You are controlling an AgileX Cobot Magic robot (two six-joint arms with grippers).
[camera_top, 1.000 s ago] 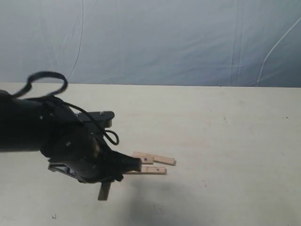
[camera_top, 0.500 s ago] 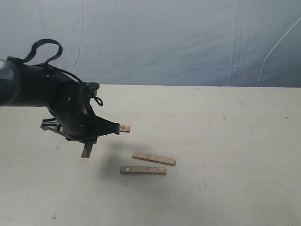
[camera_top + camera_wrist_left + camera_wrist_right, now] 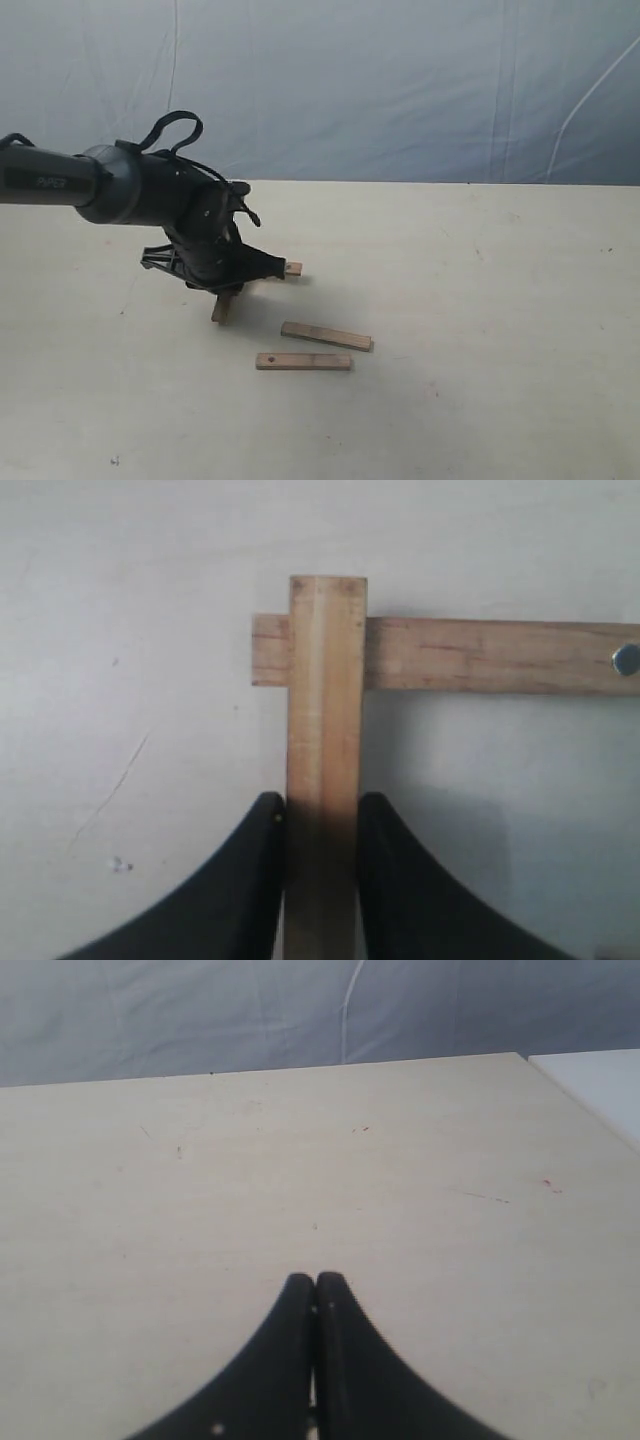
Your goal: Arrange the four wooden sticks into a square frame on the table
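Note:
My left gripper is shut on a light-brown wooden stick, which is held level just over the table. Its far end is over the left end of a second stick, which lies flat and whose other end peeks out past the arm. In the left wrist view the held stick crosses that one at a right angle near its end. Two more sticks lie flat nearer the front, one slightly slanted, one with a dark hole. My right gripper is shut and holds nothing, out of the exterior view.
The black left arm reaches in from the left over the table. A blue-grey fabric backdrop hangs behind the far edge. A white surface adjoins the table's corner in the right wrist view.
The left arm has carried the held stick away from the front and lowered it over the far stick. The two front sticks now lie uncovered.

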